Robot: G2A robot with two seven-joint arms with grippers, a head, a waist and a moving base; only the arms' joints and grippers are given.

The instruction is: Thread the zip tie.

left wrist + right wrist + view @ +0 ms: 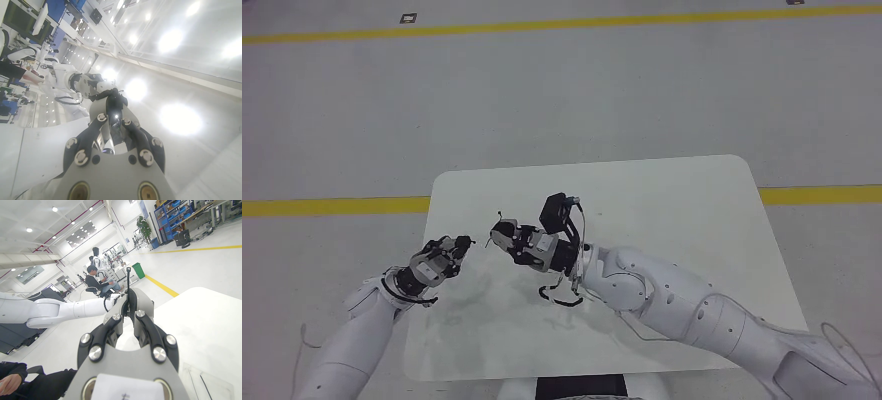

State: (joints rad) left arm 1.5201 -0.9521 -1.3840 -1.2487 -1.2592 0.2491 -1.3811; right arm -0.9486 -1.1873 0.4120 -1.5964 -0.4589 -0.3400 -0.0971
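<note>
A thin black zip tie (128,283) stands up out of my right gripper (128,299), which is shut on its strap; the square head is at the top. In the top view the zip tie (499,222) rises from the right gripper (496,236) above the table's left-middle. My left gripper (464,243) faces it from a short way off, tip to tip. In the left wrist view the left gripper (114,108) is shut, a dark strip pinched between its pads, apparently a second zip tie. The right gripper (111,92) is just beyond it.
The white table (672,200) has bare room to the right and at the back. A clear flat tray (211,381) holding a spare black zip tie lies on the table near the right arm. The floor with yellow lines surrounds the table.
</note>
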